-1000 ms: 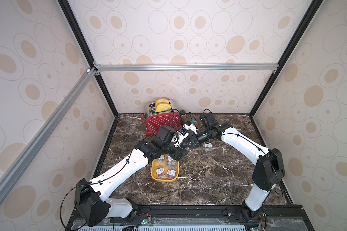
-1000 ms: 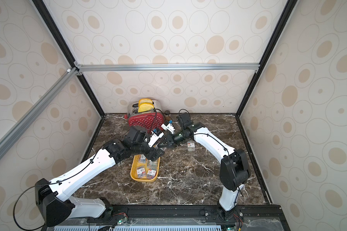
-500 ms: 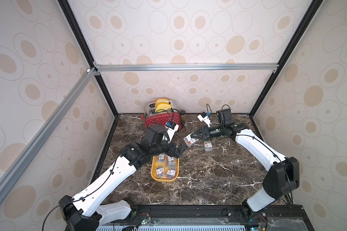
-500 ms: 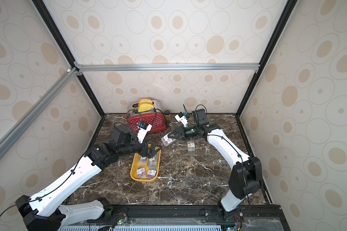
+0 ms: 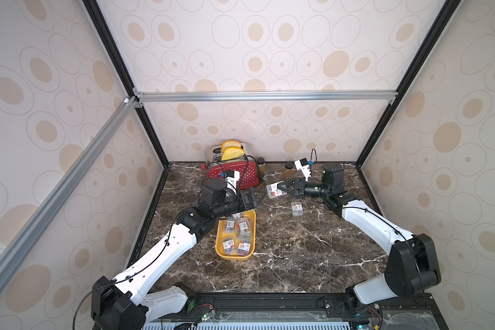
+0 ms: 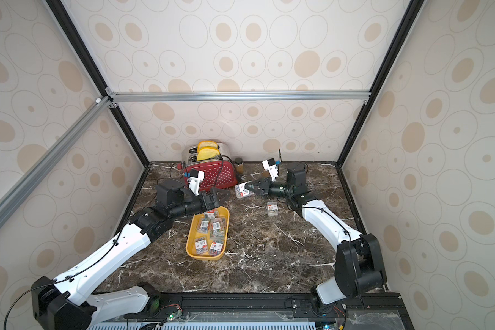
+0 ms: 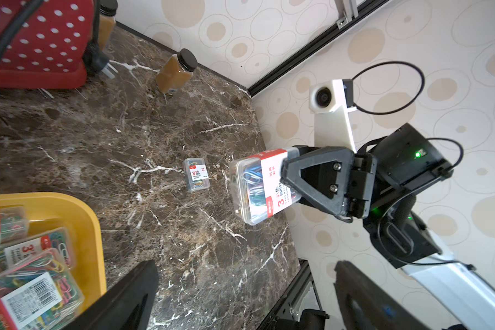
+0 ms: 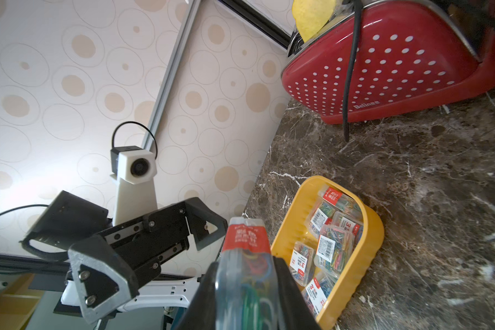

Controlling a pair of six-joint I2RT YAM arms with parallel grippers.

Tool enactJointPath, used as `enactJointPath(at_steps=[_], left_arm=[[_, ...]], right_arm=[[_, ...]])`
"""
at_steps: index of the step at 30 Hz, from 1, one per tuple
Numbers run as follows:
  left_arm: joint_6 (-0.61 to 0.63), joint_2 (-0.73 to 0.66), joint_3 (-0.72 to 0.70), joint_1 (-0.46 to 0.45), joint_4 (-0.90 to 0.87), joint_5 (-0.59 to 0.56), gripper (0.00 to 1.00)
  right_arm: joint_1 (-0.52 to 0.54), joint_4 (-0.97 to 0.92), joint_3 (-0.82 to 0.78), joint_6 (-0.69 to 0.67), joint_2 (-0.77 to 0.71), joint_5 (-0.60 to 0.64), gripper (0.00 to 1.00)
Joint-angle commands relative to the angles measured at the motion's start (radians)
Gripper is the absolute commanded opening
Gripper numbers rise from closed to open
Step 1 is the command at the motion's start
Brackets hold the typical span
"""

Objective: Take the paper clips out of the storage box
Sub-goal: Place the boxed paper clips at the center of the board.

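While the right gripper (image 5: 280,190) clamps one case (image 5: 274,192) in the air, between the toaster (image 5: 240,175) and the lone case (image 5: 297,208) lying on the table (image 5: 312,257), the job is to set it down cleanly. Lower it beside that lone case, not on top, until a flat face meets the table, and only then let go; dropped from height, smooth plastic would likely skid or pop open. Keep clear of the toaster. The left gripper (image 5: 258,194), spread wide and empty, hovers by the far end of the box (image 5: 232,257), where the other cases (image 5: 243,228) lie piled; it should straddle a top one across its short sides.
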Motion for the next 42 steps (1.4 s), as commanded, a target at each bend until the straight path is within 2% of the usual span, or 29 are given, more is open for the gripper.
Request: enactJointPath(at_steps=[1,4,9,12,16,20,30,35,42], left_arm=[[-0.107,0.02,-0.014,0.002,0.188,0.027,0.99],[-0.152,0.05,-0.026,0.002,0.285,0.039,0.98],[-0.207,0.095,-0.031,0.001,0.414,0.042,0.85],[-0.226,0.119,-0.023,0.002,0.47,0.047,0.77],[-0.242,0.153,-0.007,0.001,0.523,0.056,0.71],[-0.262,0.178,-0.001,0.002,0.567,0.064,0.58],[-0.278,0.206,0.015,0.002,0.623,0.083,0.44],[-0.306,0.23,0.015,0.002,0.673,0.099,0.33],[-0.306,0.253,0.038,0.001,0.668,0.129,0.22]], right_arm=[[-0.007,0.275,-0.025,0.164,-0.006,0.0,0.0],[-0.007,0.364,-0.042,0.239,-0.002,-0.007,0.0],[-0.007,0.5,-0.072,0.361,0.007,-0.017,0.0],[-0.006,0.544,-0.081,0.398,0.009,-0.026,0.0],[-0.007,0.58,-0.083,0.432,0.016,-0.038,0.0],[-0.006,0.619,-0.083,0.47,0.03,-0.048,0.0],[-0.006,0.661,-0.087,0.503,0.061,-0.06,0.0],[-0.005,0.676,-0.086,0.518,0.077,-0.062,0.0],[-0.005,0.685,-0.076,0.529,0.097,-0.065,0.0]])
